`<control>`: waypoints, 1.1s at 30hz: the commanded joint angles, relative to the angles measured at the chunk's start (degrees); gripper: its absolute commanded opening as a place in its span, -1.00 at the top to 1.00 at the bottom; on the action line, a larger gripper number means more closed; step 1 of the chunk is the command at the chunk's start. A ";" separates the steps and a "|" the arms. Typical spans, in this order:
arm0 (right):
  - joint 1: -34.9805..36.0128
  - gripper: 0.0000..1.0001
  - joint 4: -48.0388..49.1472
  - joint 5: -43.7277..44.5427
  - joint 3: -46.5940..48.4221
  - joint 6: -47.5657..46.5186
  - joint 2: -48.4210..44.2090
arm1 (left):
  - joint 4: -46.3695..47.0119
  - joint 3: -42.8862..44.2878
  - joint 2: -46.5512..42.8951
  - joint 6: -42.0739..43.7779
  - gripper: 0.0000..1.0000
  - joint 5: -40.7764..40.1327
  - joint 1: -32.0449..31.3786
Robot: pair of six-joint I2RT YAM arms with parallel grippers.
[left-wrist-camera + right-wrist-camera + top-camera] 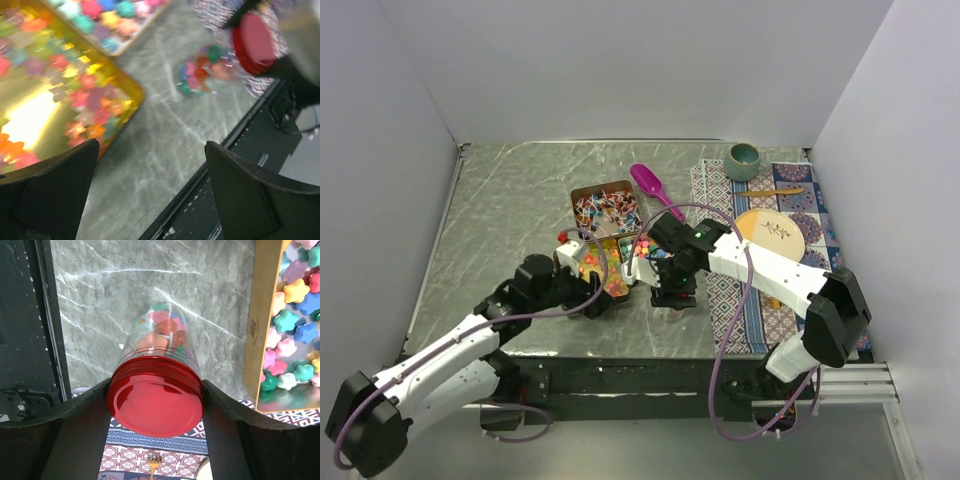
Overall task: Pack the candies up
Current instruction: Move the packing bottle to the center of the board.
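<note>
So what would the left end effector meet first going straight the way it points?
Likely the bare marble tabletop, between the gold candy tin and the red-lidded jar; depth unclear.

Plain white walls (620, 60) enclose a grey marbled table (510, 200) — evenly lit.

On the grey marbled counter (510, 210) a purple scoop (650, 182) lies beside a patterned cloth (820, 215), which carries a green cup (743, 160), a slim golden utensil (775, 191) and a round plate (782, 235).
</note>
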 commanded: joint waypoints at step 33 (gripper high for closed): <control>-2.48 -1.00 -5.02 -2.81 2.44 4.76 -1.63 | 81.93 -8.17 51.08 27.59 -0.99 -18.92 -31.56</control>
